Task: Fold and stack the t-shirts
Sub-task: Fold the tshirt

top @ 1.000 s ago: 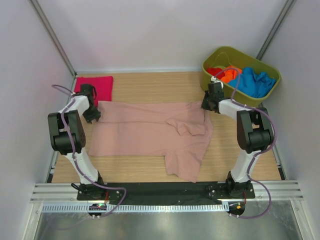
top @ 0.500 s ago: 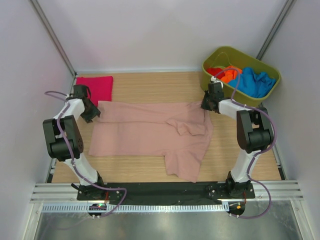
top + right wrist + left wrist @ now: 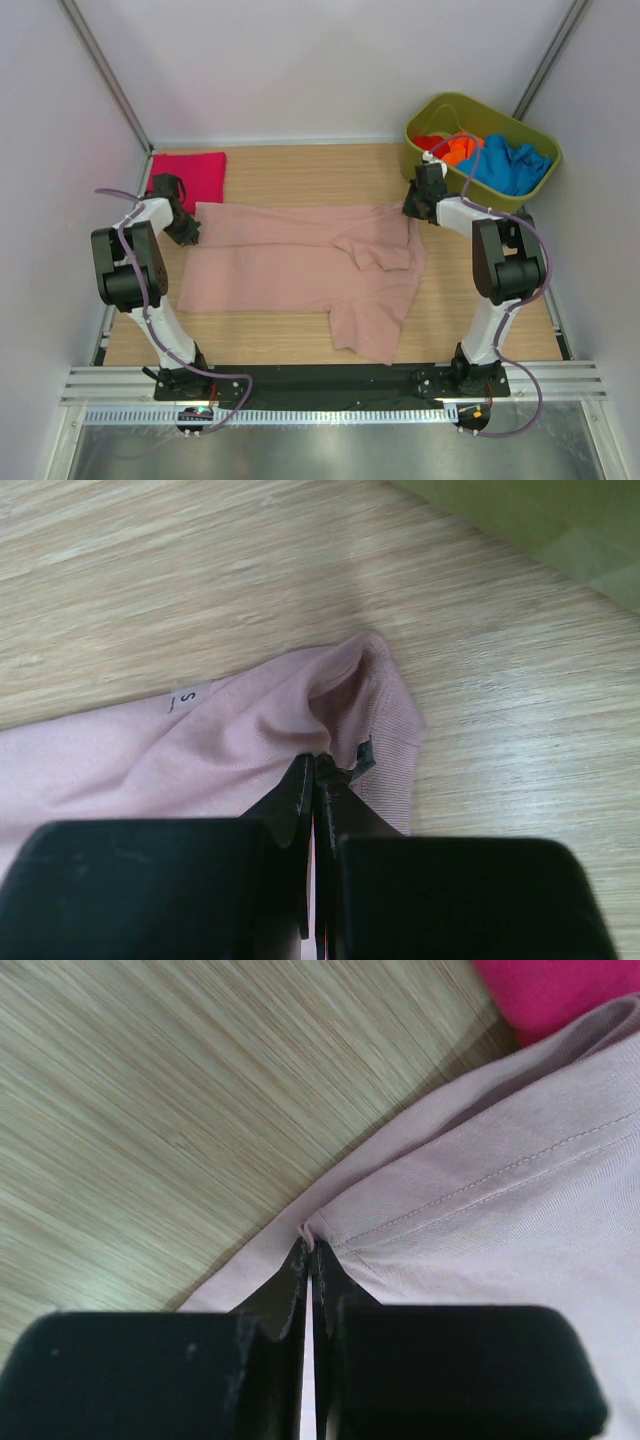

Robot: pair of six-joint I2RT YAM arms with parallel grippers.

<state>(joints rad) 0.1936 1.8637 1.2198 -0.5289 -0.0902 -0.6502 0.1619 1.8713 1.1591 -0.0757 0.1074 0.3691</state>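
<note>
A dusty-pink t-shirt [image 3: 300, 265] lies spread across the middle of the wooden table, one part hanging toward the near edge. My left gripper [image 3: 187, 233] is shut on its far-left hem corner; in the left wrist view the pink hem [image 3: 470, 1210] is pinched at the left gripper [image 3: 311, 1250]. My right gripper [image 3: 412, 212] is shut on the far-right edge by the collar; the right wrist view shows the ribbed pink collar [image 3: 370, 710] folded at the right gripper [image 3: 318, 765]. A folded magenta t-shirt [image 3: 192, 176] lies at the far left, its corner [image 3: 560, 995] beyond the hem.
An olive-green tub [image 3: 428, 148] stands at the far right corner holding a red t-shirt [image 3: 430, 143], an orange t-shirt [image 3: 458, 150] and a blue t-shirt [image 3: 512, 166]. Its green wall [image 3: 540, 520] shows close behind the right gripper. White enclosure walls surround the table.
My left gripper opened, shifted at the pink shirt's far-left corner, and has now shut on the hem. The right arm has not moved.
</note>
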